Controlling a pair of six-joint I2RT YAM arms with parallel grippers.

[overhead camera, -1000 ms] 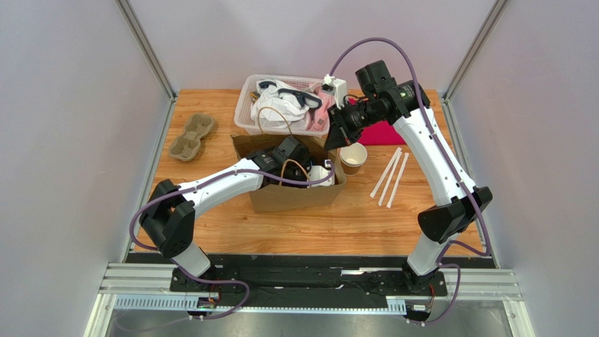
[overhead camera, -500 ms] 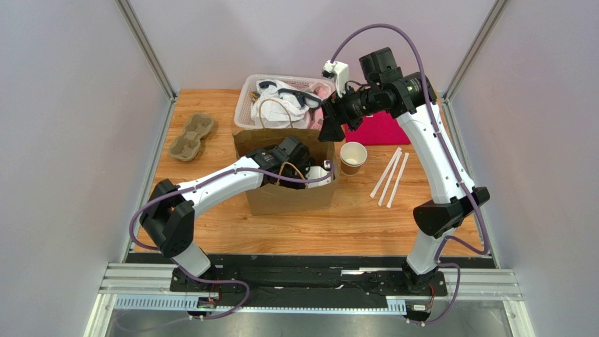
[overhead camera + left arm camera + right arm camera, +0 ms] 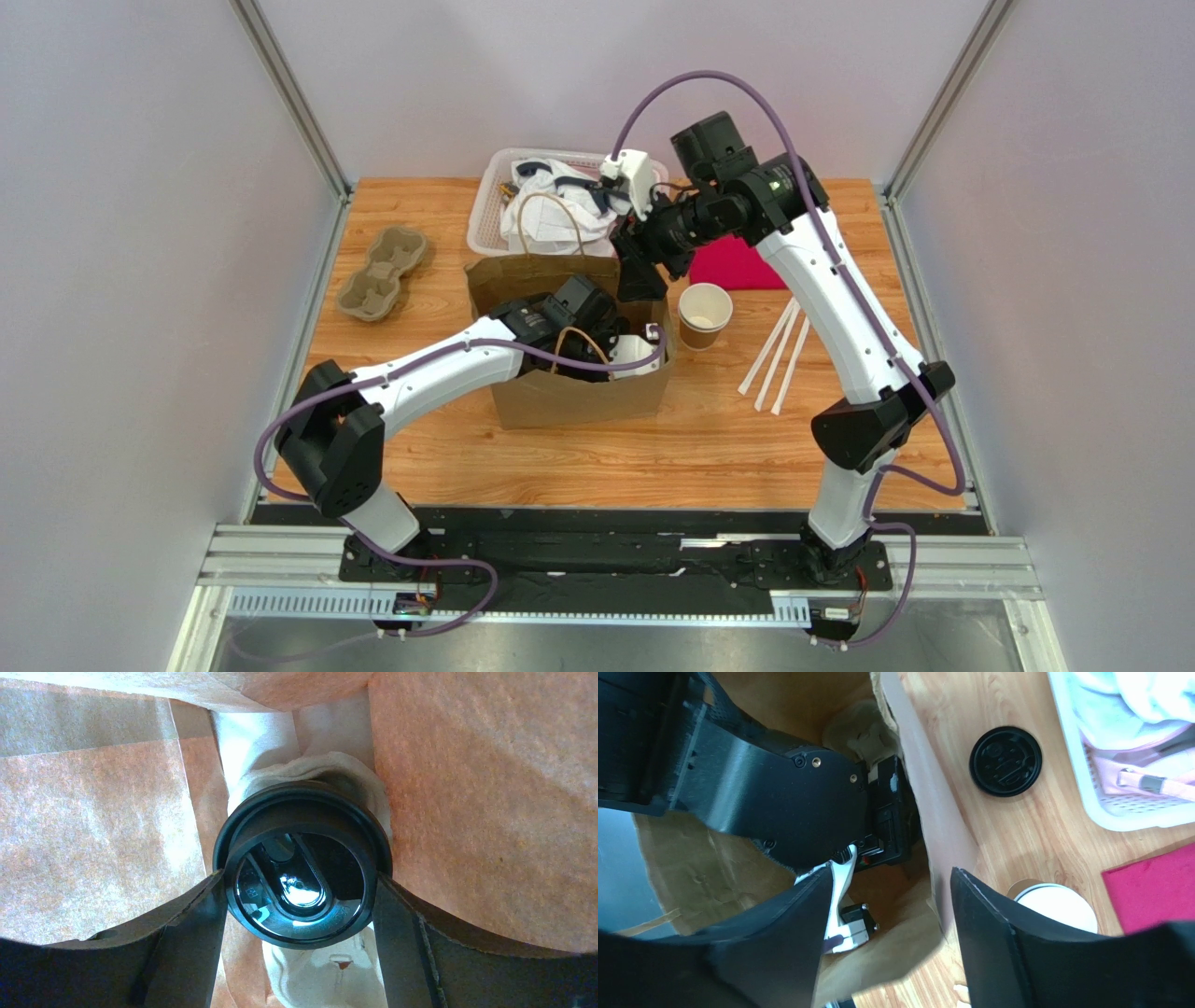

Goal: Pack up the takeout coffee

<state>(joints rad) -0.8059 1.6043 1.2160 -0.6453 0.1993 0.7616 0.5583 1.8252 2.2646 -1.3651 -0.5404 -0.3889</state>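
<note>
Left gripper (image 3: 302,878) clamped on lidded takeout coffee (image 3: 302,855) inside paper bag (image 3: 484,805); right gripper (image 3: 892,873) jaws apart above bag rim.

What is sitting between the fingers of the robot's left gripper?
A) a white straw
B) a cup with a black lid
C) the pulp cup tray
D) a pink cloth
B: the left wrist view shows the takeout coffee, black lid up, between the fingers of the left gripper, with the brown walls of the paper bag around it.

Takeout coffee (image 3: 302,864) sits inside the bag (image 3: 575,399), left of open cup (image 3: 704,311).
</note>
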